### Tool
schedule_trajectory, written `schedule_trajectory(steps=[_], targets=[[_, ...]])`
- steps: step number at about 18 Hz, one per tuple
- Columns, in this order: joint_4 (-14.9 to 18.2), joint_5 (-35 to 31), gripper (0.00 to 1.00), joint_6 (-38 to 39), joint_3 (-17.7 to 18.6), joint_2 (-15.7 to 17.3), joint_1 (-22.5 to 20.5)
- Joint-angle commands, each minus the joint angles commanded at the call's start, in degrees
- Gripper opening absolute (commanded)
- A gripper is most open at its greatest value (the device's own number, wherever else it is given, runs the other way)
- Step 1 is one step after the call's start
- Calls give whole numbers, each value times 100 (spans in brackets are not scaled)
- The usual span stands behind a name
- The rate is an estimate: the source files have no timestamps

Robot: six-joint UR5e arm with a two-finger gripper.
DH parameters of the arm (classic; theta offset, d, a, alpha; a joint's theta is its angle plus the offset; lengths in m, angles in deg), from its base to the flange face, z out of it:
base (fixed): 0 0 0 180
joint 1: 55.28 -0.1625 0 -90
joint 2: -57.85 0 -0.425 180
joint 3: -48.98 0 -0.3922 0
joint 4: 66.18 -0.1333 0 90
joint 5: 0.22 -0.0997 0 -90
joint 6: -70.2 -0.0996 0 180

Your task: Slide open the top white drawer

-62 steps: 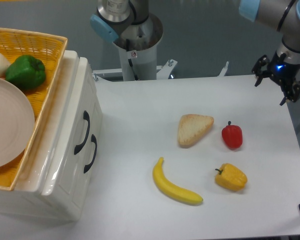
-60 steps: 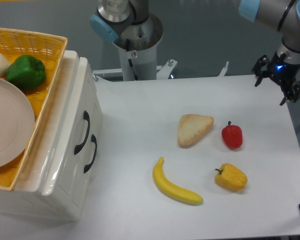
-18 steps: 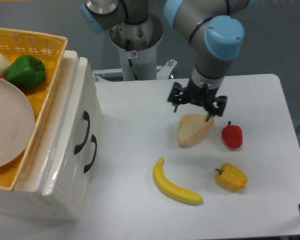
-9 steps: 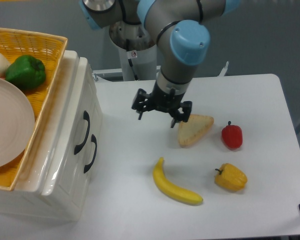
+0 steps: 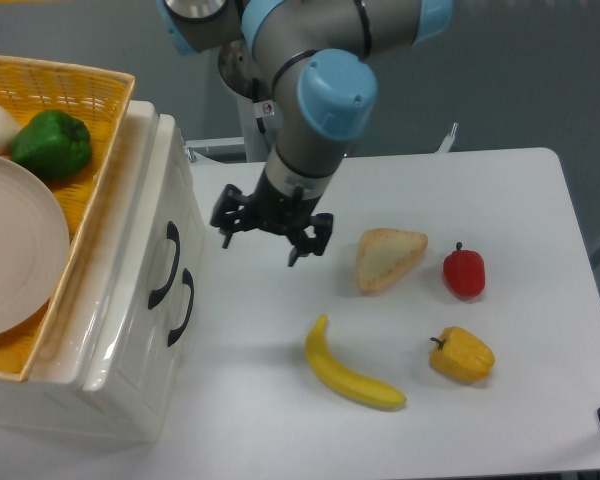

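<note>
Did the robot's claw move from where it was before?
Yes. The gripper was at the table's far right edge. It has swung left, past the slice of bread, and now hangs open near the white cabinet with the drawers.

You are looking at the gripper point(image 5: 271, 230) hanging above the table point(image 5: 280, 400), its fingers spread wide and holding nothing, just to the right of the white cabinet point(image 5: 120, 340). The top white drawer point(image 5: 165, 262) is sitting closed, its black handle facing the gripper, with the lower drawer point(image 5: 183, 305) beside it. A yellow wicker basket point(image 5: 90, 110) is resting on the cabinet. A banana point(image 5: 350, 375), bread slice point(image 5: 388, 257), red pepper point(image 5: 464, 271) and yellow pepper point(image 5: 462, 355) are lying apart.
</note>
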Motion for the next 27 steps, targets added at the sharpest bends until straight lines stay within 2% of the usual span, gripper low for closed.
schedule_trajectory(steps=[4,8,27], targets=[[0,18,100,369,44,-9,193],[0,27,100,405,53,-105,308],[0,18,100,528,53,-281,440]])
